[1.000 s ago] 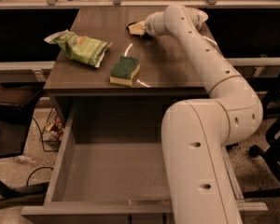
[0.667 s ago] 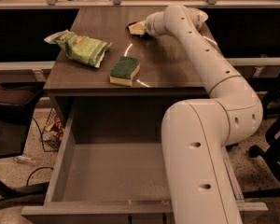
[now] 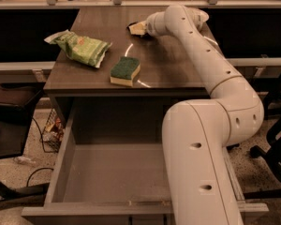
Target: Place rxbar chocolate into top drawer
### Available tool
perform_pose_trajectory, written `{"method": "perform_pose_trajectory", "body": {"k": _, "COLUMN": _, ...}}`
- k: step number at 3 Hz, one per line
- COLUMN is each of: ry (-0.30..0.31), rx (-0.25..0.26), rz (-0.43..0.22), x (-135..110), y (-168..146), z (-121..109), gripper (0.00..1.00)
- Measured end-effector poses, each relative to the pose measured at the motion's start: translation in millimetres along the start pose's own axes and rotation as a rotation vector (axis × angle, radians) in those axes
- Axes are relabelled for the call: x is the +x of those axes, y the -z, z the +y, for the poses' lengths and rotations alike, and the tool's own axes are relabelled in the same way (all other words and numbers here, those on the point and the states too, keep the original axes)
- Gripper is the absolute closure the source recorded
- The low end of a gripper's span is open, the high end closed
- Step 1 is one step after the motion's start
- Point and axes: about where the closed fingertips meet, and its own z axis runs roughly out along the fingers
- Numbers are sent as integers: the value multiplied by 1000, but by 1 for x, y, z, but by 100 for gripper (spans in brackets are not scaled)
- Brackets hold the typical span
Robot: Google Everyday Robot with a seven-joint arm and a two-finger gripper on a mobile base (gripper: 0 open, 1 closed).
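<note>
My arm reaches over the table to its far middle part, where my gripper (image 3: 143, 29) sits low over the tabletop. A small dark thing with a pale patch, which looks like the rxbar chocolate (image 3: 135, 28), lies right at the gripper's tip and is mostly hidden by it. I cannot tell whether it is held. The top drawer (image 3: 107, 172) is pulled wide open below the table's front edge. Its grey floor is bare, and my arm's large white link covers its right part.
A green-topped yellow sponge (image 3: 125, 71) lies near the table's front middle. A green crinkled snack bag (image 3: 79, 47) lies at the left. The grey-brown table (image 3: 168, 69) has a rail behind it. Dark chairs stand at the left and right on the floor.
</note>
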Motion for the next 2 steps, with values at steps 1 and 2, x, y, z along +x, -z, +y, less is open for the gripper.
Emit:
{"method": "perform_pose_trajectory", "body": {"k": 1, "ry": 0, "rx": 0, "rz": 0, "x": 0, "y": 0, "z": 0, "gripper": 100}}
{"method": "perform_pose_trajectory", "body": {"k": 2, "ry": 0, "rx": 0, "rz": 0, "x": 0, "y": 0, "z": 0, "gripper": 100}}
